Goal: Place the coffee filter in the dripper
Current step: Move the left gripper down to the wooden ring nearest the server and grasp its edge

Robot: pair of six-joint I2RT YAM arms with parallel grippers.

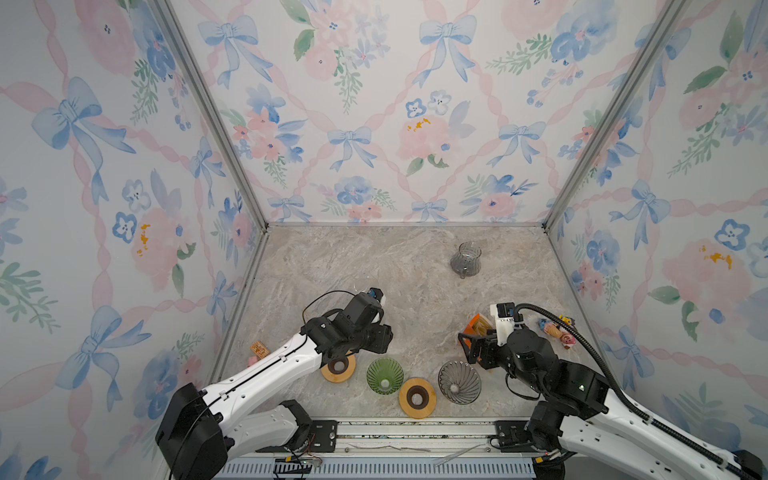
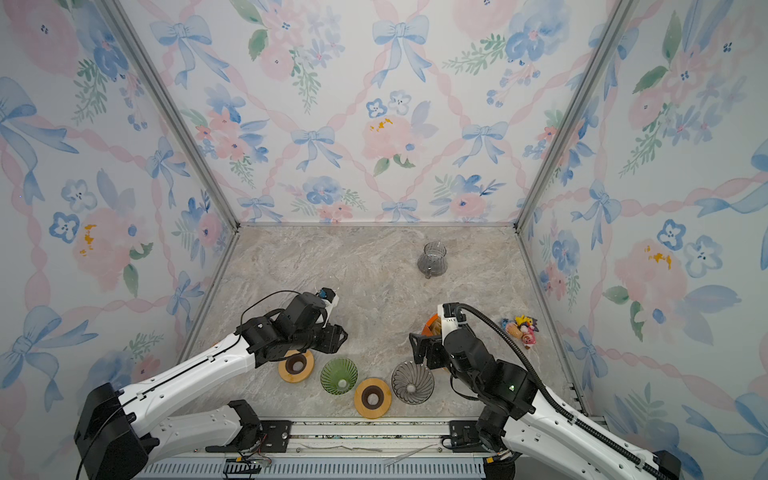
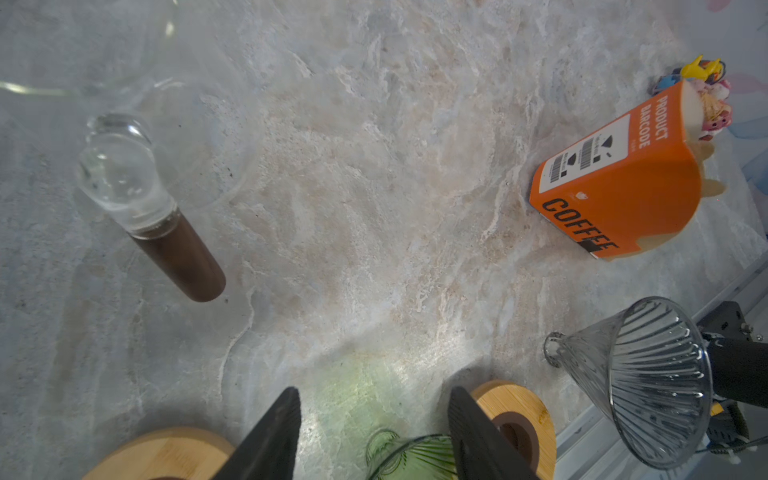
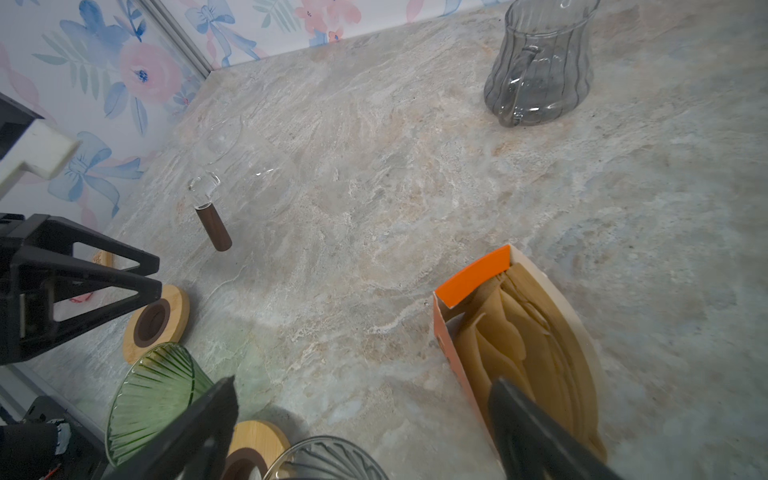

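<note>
Both right claw [image 4: 363,390] and left claw [image 3: 374,399] are seen released, empty; a single coffee filter [image 4: 519,345] should be pinched by its top edge from the orange box [image 4: 469,282]; the grey dripper [image 1: 459,381] is set nearby.

Printed on the orange filter box [image 3: 636,195]: "COFFEE" in large black capitals along one edge, "PRODUCT BARCODE" in white capitals on the side next to it. On its white label [image 3: 582,158], barcodes and small print too fine to read
</note>
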